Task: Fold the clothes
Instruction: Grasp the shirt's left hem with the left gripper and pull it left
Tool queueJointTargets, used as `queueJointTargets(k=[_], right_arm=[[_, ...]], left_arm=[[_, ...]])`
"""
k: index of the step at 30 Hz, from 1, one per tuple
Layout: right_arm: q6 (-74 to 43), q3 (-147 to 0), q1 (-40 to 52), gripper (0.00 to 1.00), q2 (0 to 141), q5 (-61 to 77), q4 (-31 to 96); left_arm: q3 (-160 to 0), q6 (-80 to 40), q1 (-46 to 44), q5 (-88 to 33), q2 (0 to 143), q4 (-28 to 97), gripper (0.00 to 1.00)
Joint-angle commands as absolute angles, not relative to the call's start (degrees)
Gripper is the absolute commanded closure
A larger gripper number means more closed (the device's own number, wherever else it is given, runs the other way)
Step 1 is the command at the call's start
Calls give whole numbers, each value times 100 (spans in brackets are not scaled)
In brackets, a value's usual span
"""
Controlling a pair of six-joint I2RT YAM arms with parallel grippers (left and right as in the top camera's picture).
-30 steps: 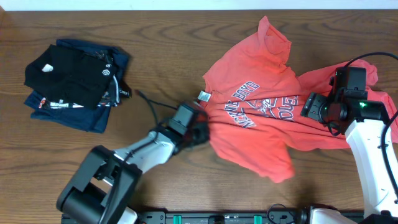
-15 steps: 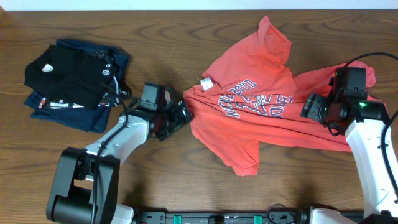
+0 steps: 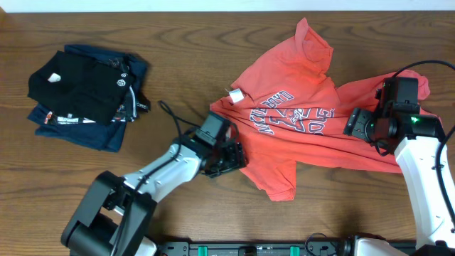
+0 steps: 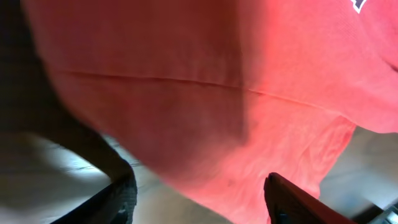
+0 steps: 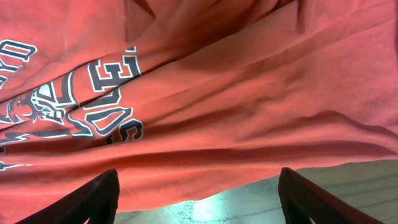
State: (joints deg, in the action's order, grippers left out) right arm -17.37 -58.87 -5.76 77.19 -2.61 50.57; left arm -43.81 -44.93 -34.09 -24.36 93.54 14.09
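Note:
The clothes are one coral T-shirt (image 3: 298,107), lying rumpled right of centre with its printed graphic (image 3: 288,117) up and a white neck label (image 3: 235,93) at its left edge. My left gripper (image 3: 231,153) sits at the shirt's lower-left edge. In the left wrist view the shirt (image 4: 205,93) fills the frame and the left gripper (image 4: 199,205) is open, with the cloth's edge reaching between its fingers. My right gripper (image 3: 359,122) hovers over the shirt's right part. The right wrist view shows the right gripper (image 5: 199,205) open above the hem (image 5: 249,155), holding nothing.
A folded black garment (image 3: 78,85) lies on a folded navy garment (image 3: 99,135) at the far left of the wooden table (image 3: 178,43). A black cable (image 3: 170,117) trails behind the left arm.
The left gripper dragged the shirt's left side leftward, bunching it narrower, let go, swung out left, then came back right to the shirt's lower-left edge. The right arm stayed still.

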Motion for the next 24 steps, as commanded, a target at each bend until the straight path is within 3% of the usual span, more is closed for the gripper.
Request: queueJointTargets(k=[1, 4, 9, 14, 24], right_arm=[[-1667, -5924, -633, 21, 7688, -320, 5085], [-1667, -5924, -633, 21, 7688, -320, 5116], [-1669, -5924, -633, 21, 7688, -322, 5306], [-1691, -5922, -633, 23, 7688, -412, 5511], [-2720, -5627, -668, 21, 7690, -980, 5927]], left_arm=[[-4222, -5000, -3616, -1616, 9520, 1378, 39], [-4222, -5140, -3647, -1529, 9522, 1181, 60], [-4222, -5137, -3647, -1302, 9522, 996, 64], [-4222, -5135, -3647, -1258, 9526, 1031, 94], [-4224, -4335, -3166, -1238, 9159, 1835, 94]])
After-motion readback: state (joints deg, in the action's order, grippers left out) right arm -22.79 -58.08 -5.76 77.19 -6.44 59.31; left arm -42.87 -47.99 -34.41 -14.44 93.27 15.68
